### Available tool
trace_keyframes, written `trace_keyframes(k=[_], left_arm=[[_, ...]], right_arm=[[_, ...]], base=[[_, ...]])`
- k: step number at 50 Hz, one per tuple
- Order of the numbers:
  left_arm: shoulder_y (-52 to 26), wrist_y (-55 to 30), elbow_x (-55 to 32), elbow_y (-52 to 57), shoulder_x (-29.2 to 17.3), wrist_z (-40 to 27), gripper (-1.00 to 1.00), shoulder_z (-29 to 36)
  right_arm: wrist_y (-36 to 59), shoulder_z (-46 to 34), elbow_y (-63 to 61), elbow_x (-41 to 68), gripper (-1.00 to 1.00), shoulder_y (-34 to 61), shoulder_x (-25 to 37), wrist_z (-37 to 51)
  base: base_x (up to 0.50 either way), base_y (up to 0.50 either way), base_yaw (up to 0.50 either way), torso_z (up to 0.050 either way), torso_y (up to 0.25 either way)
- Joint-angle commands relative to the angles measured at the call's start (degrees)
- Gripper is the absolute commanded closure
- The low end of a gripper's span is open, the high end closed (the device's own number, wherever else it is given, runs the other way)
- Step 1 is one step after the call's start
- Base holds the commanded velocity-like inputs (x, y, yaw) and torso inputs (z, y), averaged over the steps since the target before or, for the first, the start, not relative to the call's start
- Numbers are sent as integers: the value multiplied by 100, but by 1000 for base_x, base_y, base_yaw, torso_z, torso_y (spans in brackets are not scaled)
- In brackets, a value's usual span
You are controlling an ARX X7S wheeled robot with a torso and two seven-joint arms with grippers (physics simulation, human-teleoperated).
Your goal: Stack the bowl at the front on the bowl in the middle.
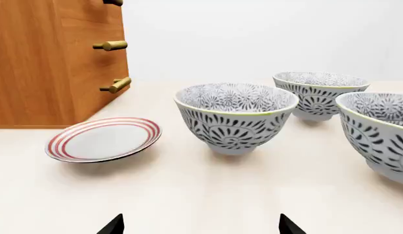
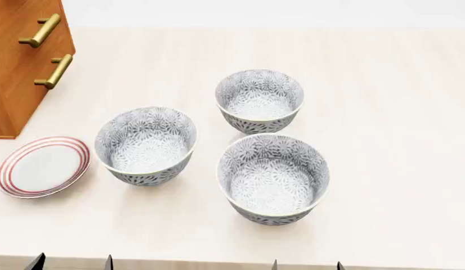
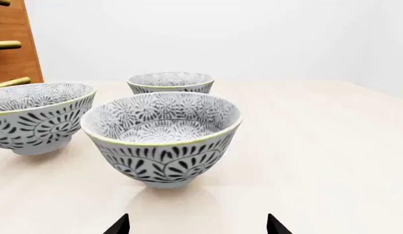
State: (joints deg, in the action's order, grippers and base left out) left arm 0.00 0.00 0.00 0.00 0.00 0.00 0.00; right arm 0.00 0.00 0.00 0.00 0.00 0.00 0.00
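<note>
Three white bowls with black floral pattern stand on the pale table. The front bowl (image 2: 274, 180) (image 3: 162, 139) (image 1: 384, 134) is nearest me, right of centre. The middle bowl (image 2: 146, 145) (image 1: 235, 117) (image 3: 35, 114) stands to its left and a little farther off. The back bowl (image 2: 259, 101) (image 1: 318, 92) (image 3: 170, 82) is farthest. All are upright, empty and apart from each other. My left gripper (image 2: 71, 263) (image 1: 201, 226) is open at the table's near edge, in front of the middle bowl. My right gripper (image 2: 306, 264) (image 3: 196, 225) is open in front of the front bowl. Neither touches anything.
A red-striped white plate (image 2: 43, 166) (image 1: 104, 139) lies left of the middle bowl. A wooden cabinet (image 2: 22, 62) (image 1: 51, 58) with brass handles stands at the back left. The table (image 2: 398, 112) runs on bare to the right.
</note>
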Motion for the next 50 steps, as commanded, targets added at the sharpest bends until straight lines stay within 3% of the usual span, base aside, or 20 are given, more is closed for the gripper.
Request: trace_keyframes(k=[1, 15, 21, 32, 50], left_arm=[[13, -76, -226, 98, -227, -270, -100, 266], [59, -353, -460, 371, -392, -369, -100, 430], [-84, -1792, -401, 1923, -553, -590, -100, 470], [-999, -3704, -625, 3498, -760, -680, -100, 417], [-1728, -4888, -668, 4828, -978, -881, -100, 523]], right_arm=[[72, -119, -89, 97, -100, -16, 97, 120], [307, -302, -489, 278, -100, -137, 333, 464], [1451, -227, -2008, 452, -100, -200, 546, 548], [4072, -34, -3789, 1073, -100, 907, 738, 639], [6004, 337, -5068, 1731, -100, 2036, 844, 869]], base=[[0, 0, 0, 0, 0], [0, 0, 0, 0, 0], [0, 0, 0, 0, 0], [0, 0, 0, 0, 0], [0, 0, 0, 0, 0]])
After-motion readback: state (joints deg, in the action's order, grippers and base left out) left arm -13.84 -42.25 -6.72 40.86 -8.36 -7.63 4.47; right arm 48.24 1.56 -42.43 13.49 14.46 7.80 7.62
